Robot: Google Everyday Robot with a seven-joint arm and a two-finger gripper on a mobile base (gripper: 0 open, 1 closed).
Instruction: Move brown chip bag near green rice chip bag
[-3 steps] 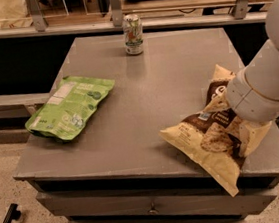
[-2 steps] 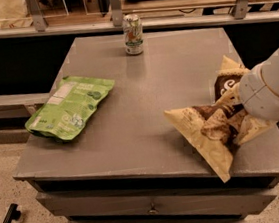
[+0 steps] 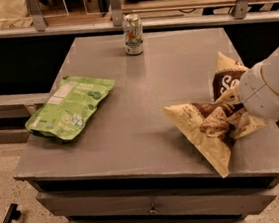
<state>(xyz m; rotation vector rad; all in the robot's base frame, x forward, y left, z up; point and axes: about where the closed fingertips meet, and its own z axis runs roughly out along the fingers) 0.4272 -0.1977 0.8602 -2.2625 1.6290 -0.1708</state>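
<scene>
Grey table [image 3: 148, 147] w/ drawers [image 3: 151, 210] below the front edge.

Brown chip bag [image 3: 207, 131] is at the table's right-front, tilted and badly crumpled. It's tan-yellow w/ a dark brown centre panel. Only the start of the white lettering shows, a big "S" plus part of the next letter; the rest is folded away or behind the arm. One pointed corner sticks out left over the tabletop and another hangs past the front edge. The top corner stands up near the right edge.

Gripper [image 3: 234, 117] is at the bag's bunched middle, at the end of the white arm [image 3: 273, 88] coming in from the right. The wrist covers most of it, but the bag is pinched and creased right there, so it's clamped on the bag.

Green rice chip bag [image 3: 71, 107] lies flat at the left edge, well apart from the brown one. It's lime green w/ a white label patch near its upper-left and small dark green marks; the text is too small to read.

Drink can [image 3: 133, 33] stands upright at the back centre. Its print is white/green w/ some red, brand not legible.
</scene>
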